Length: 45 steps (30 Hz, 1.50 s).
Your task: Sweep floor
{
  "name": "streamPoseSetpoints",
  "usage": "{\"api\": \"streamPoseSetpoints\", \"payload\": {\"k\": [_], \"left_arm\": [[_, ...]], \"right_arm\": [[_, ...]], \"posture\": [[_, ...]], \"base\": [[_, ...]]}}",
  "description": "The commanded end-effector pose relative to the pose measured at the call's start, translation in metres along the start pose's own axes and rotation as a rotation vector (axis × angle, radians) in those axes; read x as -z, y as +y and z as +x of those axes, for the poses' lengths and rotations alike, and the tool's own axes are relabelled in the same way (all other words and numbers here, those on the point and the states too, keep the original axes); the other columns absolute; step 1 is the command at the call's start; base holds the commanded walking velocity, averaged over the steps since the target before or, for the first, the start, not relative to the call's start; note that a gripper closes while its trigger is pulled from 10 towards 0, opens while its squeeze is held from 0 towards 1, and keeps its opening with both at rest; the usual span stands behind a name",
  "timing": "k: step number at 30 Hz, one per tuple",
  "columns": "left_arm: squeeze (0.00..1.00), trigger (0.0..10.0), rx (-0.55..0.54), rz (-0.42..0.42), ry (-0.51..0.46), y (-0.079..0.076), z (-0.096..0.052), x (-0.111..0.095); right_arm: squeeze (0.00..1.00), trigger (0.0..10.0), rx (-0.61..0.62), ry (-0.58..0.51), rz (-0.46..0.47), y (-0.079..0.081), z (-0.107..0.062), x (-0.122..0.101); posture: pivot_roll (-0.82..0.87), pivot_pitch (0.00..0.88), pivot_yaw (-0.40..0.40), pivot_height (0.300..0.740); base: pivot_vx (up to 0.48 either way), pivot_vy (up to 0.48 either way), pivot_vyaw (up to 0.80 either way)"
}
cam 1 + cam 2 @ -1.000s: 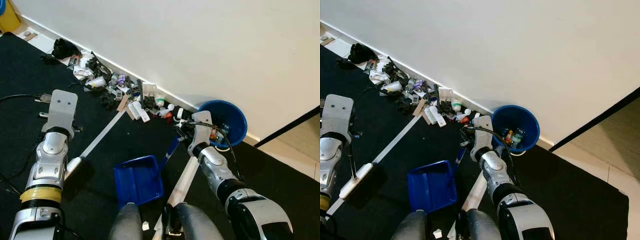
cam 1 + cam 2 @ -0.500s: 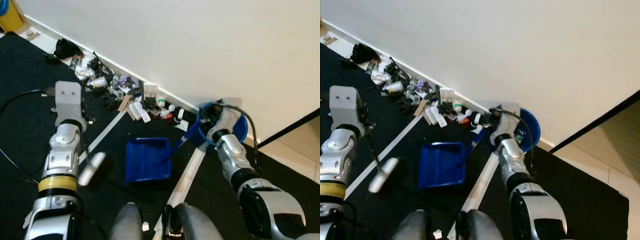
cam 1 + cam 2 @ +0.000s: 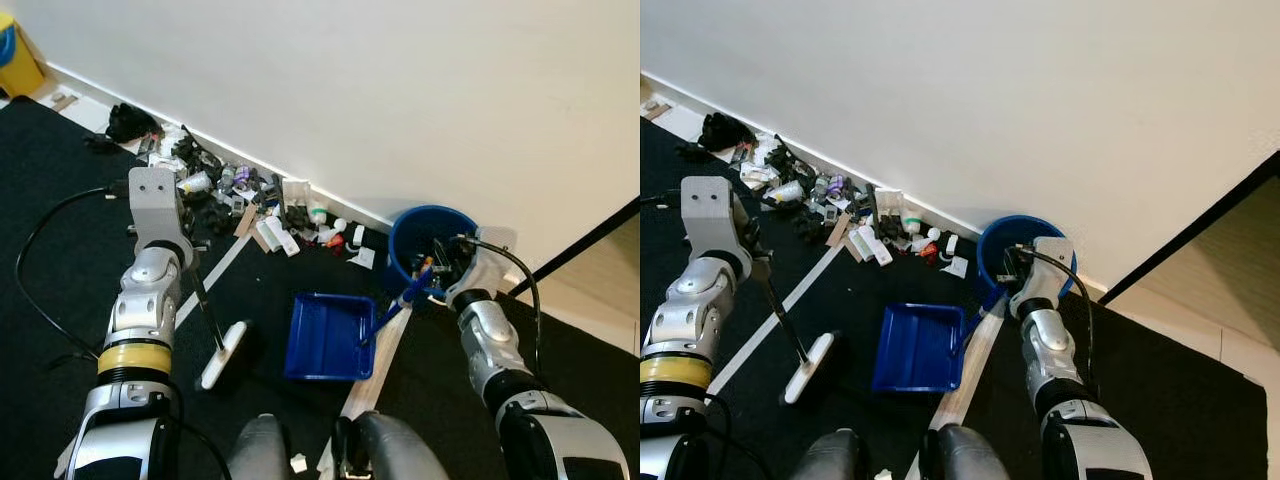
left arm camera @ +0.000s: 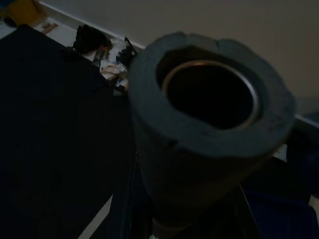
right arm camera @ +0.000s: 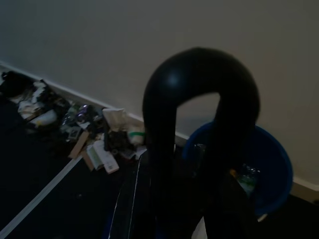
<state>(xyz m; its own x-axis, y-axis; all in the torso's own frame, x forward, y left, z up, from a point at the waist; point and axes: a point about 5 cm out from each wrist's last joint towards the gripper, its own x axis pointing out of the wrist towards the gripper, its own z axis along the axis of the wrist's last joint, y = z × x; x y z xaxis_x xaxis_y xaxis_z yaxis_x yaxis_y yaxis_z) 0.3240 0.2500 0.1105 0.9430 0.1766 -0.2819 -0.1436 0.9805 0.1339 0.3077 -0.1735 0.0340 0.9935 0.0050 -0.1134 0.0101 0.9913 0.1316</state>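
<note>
On the black carpet point(image 3: 60, 230) by the white wall point(image 3: 400, 90) there is one long strip of scattered litter point(image 3: 240, 195), too many small pieces to count, running along the white baseboard. One blue bucket point(image 3: 420, 235) stands against the wall at the strip's end nearest the right arm. One blue dustpan point(image 3: 328, 336) lies flat on the carpet in front of the robot; its long blue handle point(image 3: 400, 305) slants up toward the bucket, and the right gripper point(image 3: 445, 275) is clamped on the handle's top just beside the bucket's rim. One broom point(image 3: 212, 330) stands nearly upright to the left of the dustpan, its thin dark shaft slanting up to the left gripper point(image 3: 180, 255), which grips it, and its white head point(image 3: 224, 354) resting on the carpet. One yellow container point(image 3: 15, 45) sits in the far corner. No writing on anything can be read.
</note>
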Motion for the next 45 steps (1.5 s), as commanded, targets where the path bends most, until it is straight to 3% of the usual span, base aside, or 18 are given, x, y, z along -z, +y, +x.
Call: {"api": "streamPoseSetpoints", "payload": {"k": [1,3,4,5,8,14,20,23,38,45], "left_arm": [[0.0,10.0,0.039,0.045,-0.092,-0.001,0.001,-0.02],[0.0,10.0,0.032,0.099,-0.158,0.0,0.0,-0.031],[0.0,10.0,0.017,0.169,-0.177,0.0,0.002,-0.033],[0.0,10.0,0.017,0.169,-0.177,0.0,0.002,-0.033],[0.0,10.0,0.0,0.283,-0.19,-0.002,0.006,-0.032],[0.0,10.0,-0.017,0.22,-0.16,-0.003,0.009,-0.028],[0.0,10.0,0.039,0.263,-0.161,-0.008,0.012,-0.027],[0.0,10.0,0.052,0.243,-0.181,-0.012,0.014,-0.03],[0.0,10.0,0.082,0.254,-0.179,-0.018,0.016,-0.029],[0.0,10.0,0.082,0.282,-0.184,-0.016,0.016,-0.029]], "right_arm": [[0.0,10.0,0.067,-0.05,0.017,-0.016,0.002,-0.011],[0.0,10.0,0.102,-0.05,0.039,-0.024,0.0,-0.011],[0.0,10.0,0.122,-0.051,0.046,-0.03,-0.001,-0.011],[0.0,10.0,0.122,-0.051,0.046,-0.03,-0.001,-0.011],[0.0,10.0,0.143,-0.055,0.04,-0.037,-0.003,-0.012],[0.0,10.0,0.161,-0.066,0.04,-0.039,-0.006,-0.011],[0.0,10.0,0.208,-0.072,0.064,-0.041,-0.018,0.0],[0.0,10.0,0.206,-0.055,0.068,-0.04,-0.022,0.005],[0.0,10.0,0.203,-0.006,0.094,-0.036,-0.023,0.013],[0.0,10.0,0.215,0.014,0.096,-0.04,-0.026,0.017]], "posture": [[0.15,0.031,-0.066,0.74],[0.15,0.019,-0.07,0.74],[0.15,0.01,-0.072,0.74],[0.15,0.01,-0.072,0.74],[0.14,0.0,-0.054,0.74],[0.12,0.0,-0.024,0.74],[0.1,0.0,0.016,0.74],[0.1,0.0,0.016,0.74],[0.11,0.002,0.001,0.74],[0.11,0.01,0.004,0.74]], "base": [[0.0,0.0,0.0],[0.0,0.0,0.0],[0.0,0.0,0.0],[0.0,0.0,0.0],[0.0,0.0,0.0],[0.0,0.0,0.0],[0.0,0.0,0.0],[0.0,0.0,0.0],[0.0,0.0,0.0],[0.0,0.477,-0.57]]}}
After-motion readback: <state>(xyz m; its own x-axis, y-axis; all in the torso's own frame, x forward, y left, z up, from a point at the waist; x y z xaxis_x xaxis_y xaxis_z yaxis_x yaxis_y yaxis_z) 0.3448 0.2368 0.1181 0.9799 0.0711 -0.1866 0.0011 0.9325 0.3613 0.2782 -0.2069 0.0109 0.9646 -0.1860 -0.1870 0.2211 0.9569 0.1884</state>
